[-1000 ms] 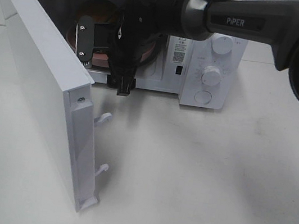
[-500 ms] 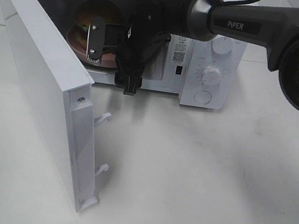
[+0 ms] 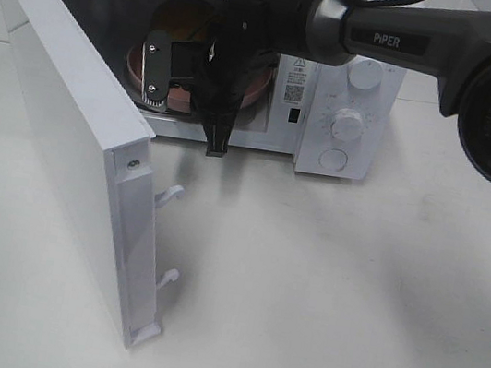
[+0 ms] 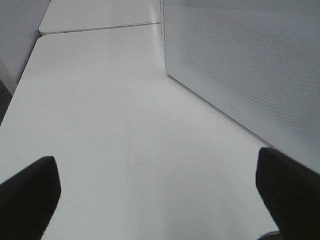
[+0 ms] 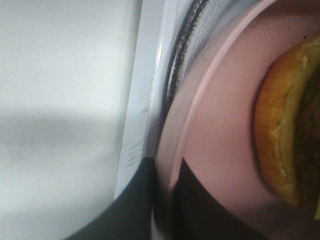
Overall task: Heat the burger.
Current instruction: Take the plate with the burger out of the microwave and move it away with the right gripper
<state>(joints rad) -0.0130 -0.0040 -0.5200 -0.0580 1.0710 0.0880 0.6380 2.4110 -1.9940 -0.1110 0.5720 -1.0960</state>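
Note:
The burger (image 3: 184,19) sits on a round pink plate (image 3: 137,60) inside the open white microwave (image 3: 354,89). My right gripper (image 3: 159,69) reaches into the cavity and is shut on the plate's near rim. In the right wrist view the two dark fingers (image 5: 134,202) pinch the pink plate (image 5: 215,125), with the golden bun of the burger (image 5: 281,135) at its far side and the microwave's white sill (image 5: 145,100) beside it. Whether the plate rests on the turntable I cannot tell. My left gripper (image 4: 160,210) is open and empty over the table.
The microwave door (image 3: 61,108) stands wide open to the left, its latch hooks (image 3: 172,194) pointing to the right. Its perforated panel (image 4: 240,65) is close beside my left gripper. The control knobs (image 3: 347,123) are on the right of the cavity. The white table (image 3: 322,290) lies in front.
My right gripper has closed on the plate's rim, and the plate and burger have shifted a little to the right inside the microwave. The door has not moved.

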